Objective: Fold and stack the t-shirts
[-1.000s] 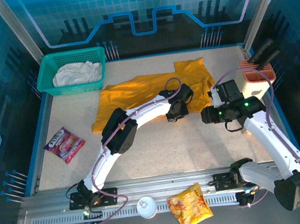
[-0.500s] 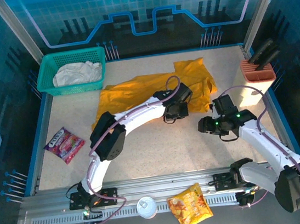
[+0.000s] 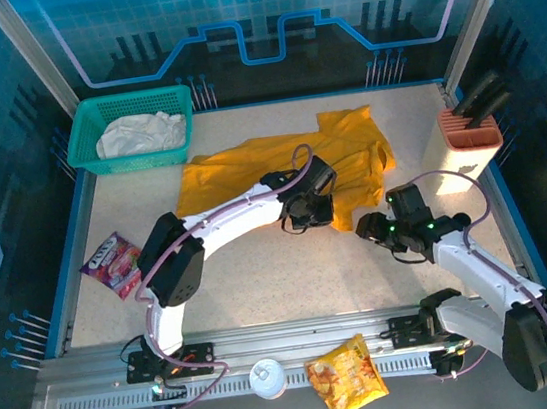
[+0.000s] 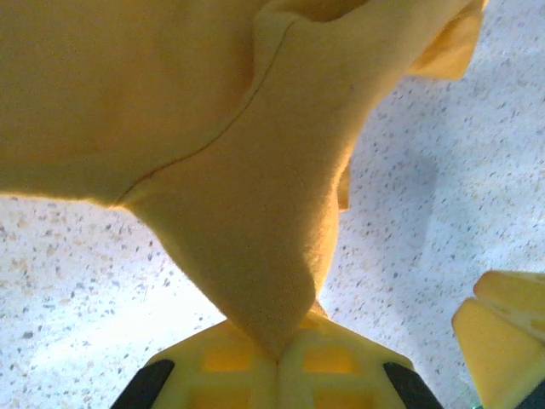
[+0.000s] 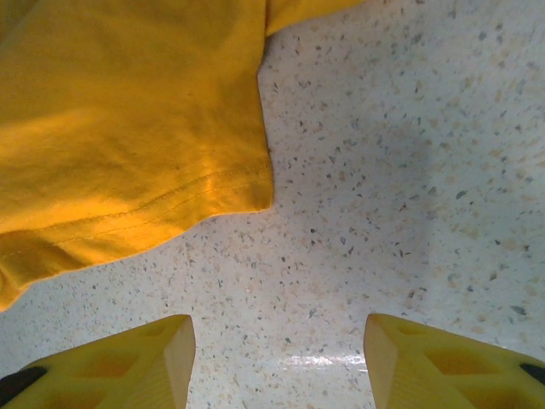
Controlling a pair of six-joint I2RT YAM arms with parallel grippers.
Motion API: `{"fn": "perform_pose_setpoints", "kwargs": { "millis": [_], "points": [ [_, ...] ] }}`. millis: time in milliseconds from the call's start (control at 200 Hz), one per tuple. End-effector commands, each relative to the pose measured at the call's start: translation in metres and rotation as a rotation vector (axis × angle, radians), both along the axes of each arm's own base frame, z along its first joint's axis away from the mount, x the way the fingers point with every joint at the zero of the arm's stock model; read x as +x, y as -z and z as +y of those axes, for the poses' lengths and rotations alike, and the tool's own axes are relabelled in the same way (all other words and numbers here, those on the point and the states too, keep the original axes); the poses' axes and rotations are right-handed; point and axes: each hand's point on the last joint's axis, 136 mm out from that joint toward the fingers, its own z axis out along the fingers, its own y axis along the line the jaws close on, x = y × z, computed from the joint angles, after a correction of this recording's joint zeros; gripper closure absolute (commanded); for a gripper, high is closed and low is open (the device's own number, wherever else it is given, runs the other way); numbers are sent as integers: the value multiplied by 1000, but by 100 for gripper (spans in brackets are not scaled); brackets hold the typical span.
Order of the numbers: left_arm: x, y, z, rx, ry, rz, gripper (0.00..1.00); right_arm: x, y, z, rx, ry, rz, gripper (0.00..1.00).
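Left gripper [image 4: 277,362]: pinched shut on a fold of the mustard shirt [image 4: 238,170], right at its tips.
Right gripper [image 5: 277,341]: half wide, empty; the hem corner [image 5: 255,192] lies just ahead-left, so we judge this arm nearer.
White shirt [image 3: 141,134]: far beyond, in the basket [image 3: 137,163].
Writing: none we can read.

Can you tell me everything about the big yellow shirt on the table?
The mustard orange-yellow soft cloth t-shirt lies crumpled and spread on the speckled table. It has stitched seams and a hemmed edge. The left gripper is shut on a pinched, raised fold. The open right gripper hovers beside its hem, not touching.
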Motion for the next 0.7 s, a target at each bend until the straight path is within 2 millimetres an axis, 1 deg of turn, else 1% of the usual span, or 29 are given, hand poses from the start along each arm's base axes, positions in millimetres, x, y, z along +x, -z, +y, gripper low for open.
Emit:
{"fn": "perform_pose_setpoints", "kwargs": {
  "millis": [0,80,185,290,410,480,555,696],
  "points": [
    [-11,-20,-8,-85,45,0,100,7,0,10,46,49,-17,44],
    [-15,-14,-8,-92,46,11,100,6,3,12,22,44,-6,44],
    [-16,-3,-3,-65,38,16,100,8,8,17,-6,31,16,45],
    [-13,6,3,-31,30,4,100,17,13,18,-57,16,28,47],
    [-7,20,12,36,16,-16,100,28,17,7,-197,6,53,50],
    [-5,28,15,55,11,-10,100,33,21,6,-266,-13,79,51],
    [-6,36,14,56,10,1,100,36,29,8,-317,-42,109,52],
    [-6,47,11,55,11,22,100,43,46,13,-361,-75,162,53]
  ]
}}
